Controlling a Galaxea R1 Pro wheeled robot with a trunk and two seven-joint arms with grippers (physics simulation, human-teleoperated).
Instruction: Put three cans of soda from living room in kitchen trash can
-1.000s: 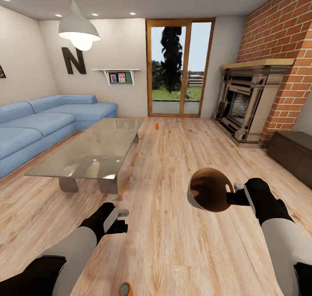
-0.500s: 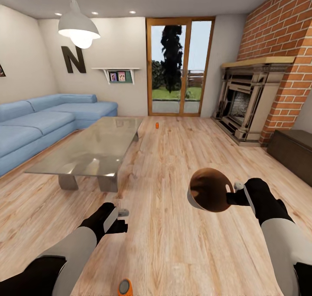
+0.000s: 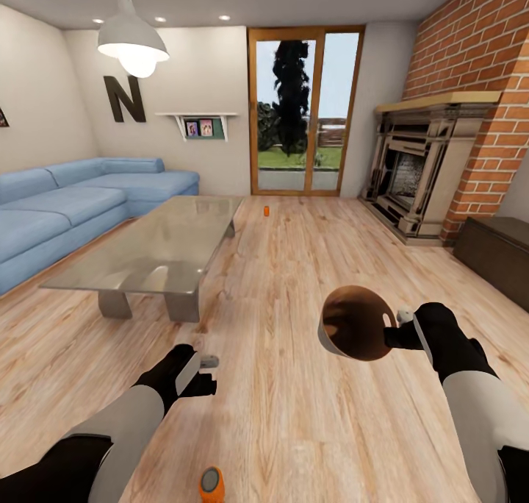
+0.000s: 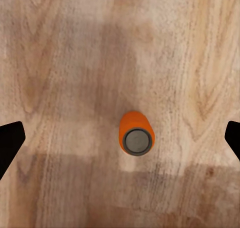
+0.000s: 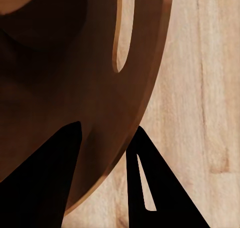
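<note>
Head view: our left gripper hovers above the orange can, upright on the floor at its six o'clock; our right gripper clamps the tash can. Left wrist view: can top faces us, dead centre between wide-spread jaws. Right wrist view: fingers pinch the bin's rim.

Blue sofa, glass table, brick fireplace, plank floor.

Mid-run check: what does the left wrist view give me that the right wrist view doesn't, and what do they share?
Left wrist: an upright orange soda can on the floor, centred between the open left gripper fingers.
Right wrist: the copper-brown trash can, its rim clamped by the right gripper.
Both: the light wood-plank floor.
</note>
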